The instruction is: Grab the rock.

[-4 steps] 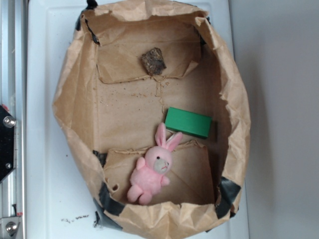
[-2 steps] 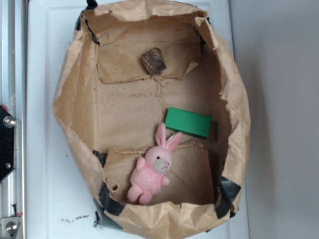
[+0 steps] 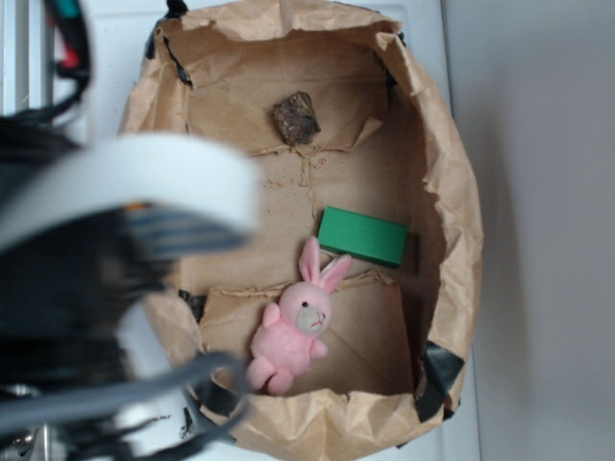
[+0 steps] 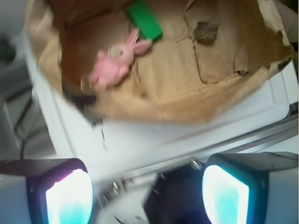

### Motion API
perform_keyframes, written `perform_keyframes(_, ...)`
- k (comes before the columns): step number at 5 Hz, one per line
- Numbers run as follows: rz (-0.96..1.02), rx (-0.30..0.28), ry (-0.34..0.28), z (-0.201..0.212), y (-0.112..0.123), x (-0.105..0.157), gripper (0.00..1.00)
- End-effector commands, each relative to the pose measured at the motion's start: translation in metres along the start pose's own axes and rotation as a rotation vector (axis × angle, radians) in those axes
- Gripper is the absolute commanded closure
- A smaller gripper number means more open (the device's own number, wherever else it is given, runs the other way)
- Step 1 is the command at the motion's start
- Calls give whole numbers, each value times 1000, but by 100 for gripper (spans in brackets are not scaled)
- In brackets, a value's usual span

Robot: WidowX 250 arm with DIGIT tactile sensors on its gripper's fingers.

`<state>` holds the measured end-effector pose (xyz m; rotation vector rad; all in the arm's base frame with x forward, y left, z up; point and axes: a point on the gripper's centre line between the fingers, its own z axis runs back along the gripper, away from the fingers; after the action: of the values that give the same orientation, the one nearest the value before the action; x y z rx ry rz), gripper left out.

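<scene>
Three items in bag: I see rock, green block, pink bunny
Gripper: spread, empty, outside my paper bag

A blurred robot arm fills the exterior view's left side, hiding the paper bag's left wall, while the wrist view is smeared, and the frame's bottom edge cuts off the gripper fingers.

Rock on far flap inside bag — block mid-right, bunny just in front.
</scene>
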<state>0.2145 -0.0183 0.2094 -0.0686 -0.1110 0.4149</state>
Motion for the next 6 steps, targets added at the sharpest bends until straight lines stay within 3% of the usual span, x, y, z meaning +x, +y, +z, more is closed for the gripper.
perform_keyframes(1, 459, -83, -54, -35, 19, 67, 0)
perform_keyframes(2, 647, -53, -54, -58, 36, 81, 0)
perform_keyframes(5, 800, 19, -188, -105, 72, 88, 0)
perform_keyframes(6, 832, 60, -197, -112, 80, 92, 0)
